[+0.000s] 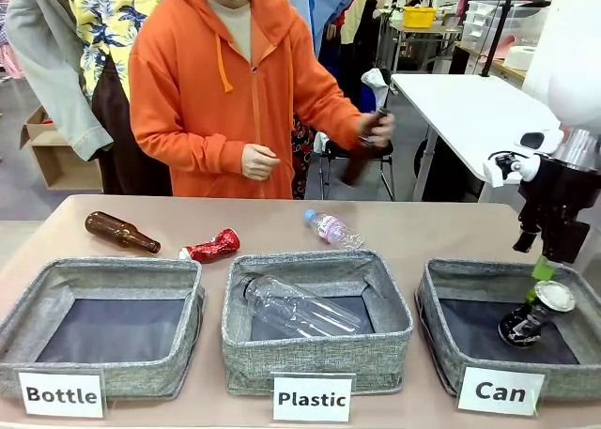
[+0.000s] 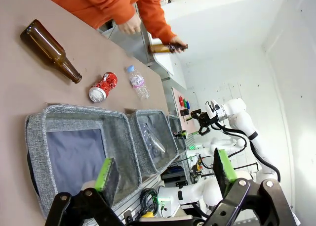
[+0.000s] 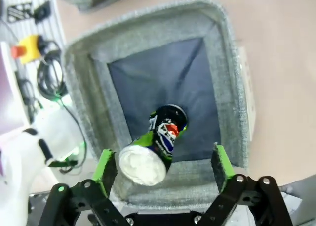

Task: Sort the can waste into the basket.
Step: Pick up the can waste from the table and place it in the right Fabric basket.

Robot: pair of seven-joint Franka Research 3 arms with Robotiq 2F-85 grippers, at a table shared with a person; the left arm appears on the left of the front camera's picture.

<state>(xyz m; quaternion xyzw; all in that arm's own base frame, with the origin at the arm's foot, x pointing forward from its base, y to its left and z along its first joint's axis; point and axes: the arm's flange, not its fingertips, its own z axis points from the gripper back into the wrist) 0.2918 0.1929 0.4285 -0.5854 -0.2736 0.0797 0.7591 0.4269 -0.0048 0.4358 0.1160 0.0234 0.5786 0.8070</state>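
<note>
My left gripper (image 2: 165,169): jaws apart, empty. Crushed red can (image 1: 211,247) on table, 10 o'clock off Plastic bin (image 1: 310,351). Dark can (image 1: 528,321) sits tilted inside Can basket (image 1: 434,316), top toward 1 o'clock. My right gripper (image 3: 163,164) above it, jaws spread wide.

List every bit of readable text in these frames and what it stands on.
"Bottle": left card, on the left basket.
"Plastic": middle card, on the middle basket.
"Can": right card, on the right basket.
Print on the dark can, the crushed red can and the small bottle: too small or blurred to read.
</note>
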